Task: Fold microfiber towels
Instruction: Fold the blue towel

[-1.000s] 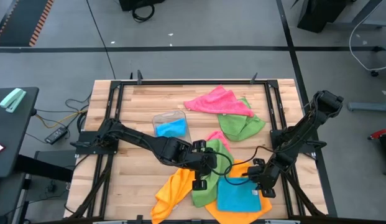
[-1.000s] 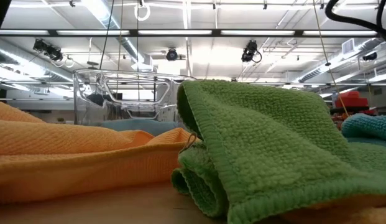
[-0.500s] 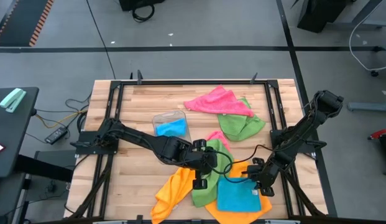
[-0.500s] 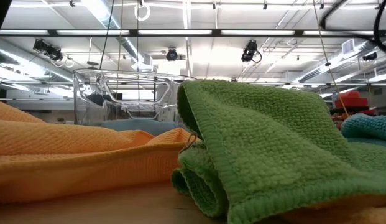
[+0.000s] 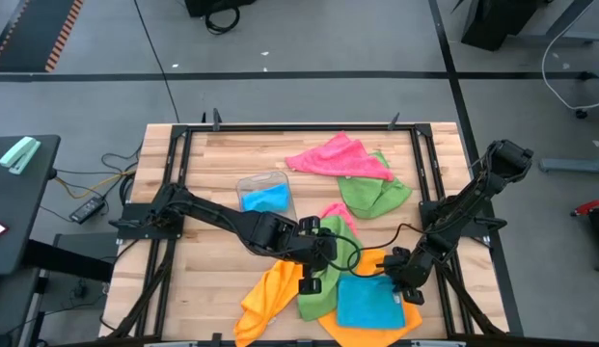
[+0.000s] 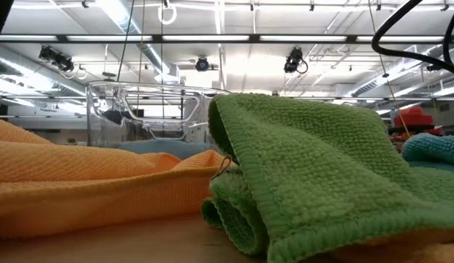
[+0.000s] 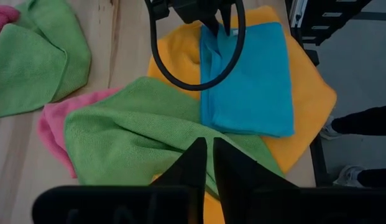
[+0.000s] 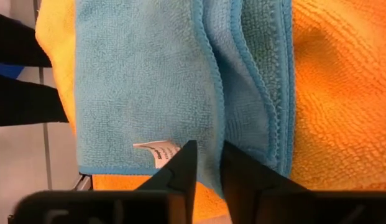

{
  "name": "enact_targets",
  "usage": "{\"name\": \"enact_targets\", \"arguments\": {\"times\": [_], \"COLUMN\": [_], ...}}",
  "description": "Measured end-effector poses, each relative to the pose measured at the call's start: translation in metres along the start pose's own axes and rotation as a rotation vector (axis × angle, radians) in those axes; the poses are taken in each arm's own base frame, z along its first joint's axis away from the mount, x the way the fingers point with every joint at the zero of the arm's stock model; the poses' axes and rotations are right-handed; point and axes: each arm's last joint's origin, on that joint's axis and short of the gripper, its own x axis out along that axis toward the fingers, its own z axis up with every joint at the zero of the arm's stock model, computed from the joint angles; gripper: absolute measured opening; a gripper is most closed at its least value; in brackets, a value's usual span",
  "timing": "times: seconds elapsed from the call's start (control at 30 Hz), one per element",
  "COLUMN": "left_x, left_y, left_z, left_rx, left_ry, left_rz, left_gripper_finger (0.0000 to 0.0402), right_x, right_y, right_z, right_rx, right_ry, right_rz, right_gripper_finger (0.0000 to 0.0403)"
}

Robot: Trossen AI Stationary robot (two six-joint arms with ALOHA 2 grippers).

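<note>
The right gripper (image 5: 396,280) is closing on the blue towel (image 5: 368,304), which is lying on an orange towel (image 5: 384,325) on the table (image 5: 212,193). The left gripper (image 5: 309,284) is staying clenched well above a green towel (image 5: 318,294), holding nothing.

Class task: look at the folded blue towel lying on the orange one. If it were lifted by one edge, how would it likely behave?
The blue towel would probably droop: its layers lie soft and rumpled. It likely unfolds, since nothing pins the fold. Its nap may drag the orange towel along.
</note>
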Motion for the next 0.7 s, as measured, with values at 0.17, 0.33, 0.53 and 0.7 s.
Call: {"name": "enact_targets", "arguments": {"times": [0.17, 0.33, 0.53, 0.7], "left_x": [0.000, 0.000, 0.000, 0.000], "left_y": [0.000, 0.000, 0.000, 0.000], "left_z": [0.000, 0.000, 0.000, 0.000], "left_rx": [-0.001, -0.001, 0.001, 0.000], "left_ry": [0.000, 0.000, 0.000, 0.000], "left_rz": [0.001, 0.000, 0.000, 0.001], "left_gripper_finger": [0.0040, 0.0042, 0.0034, 0.0030], "right_x": [0.000, -0.008, -0.022, -0.029], "right_y": [0.000, 0.004, 0.003, -0.006], "right_z": [-0.001, -0.002, -0.002, -0.005], "right_rx": [0.008, 0.007, 0.031, 0.058], "right_ry": [0.030, 0.075, 0.048, 0.071], "right_rz": [0.018, 0.091, 0.088, 0.013], "right_gripper_finger": [0.0038, 0.0036, 0.0036, 0.0036]}}
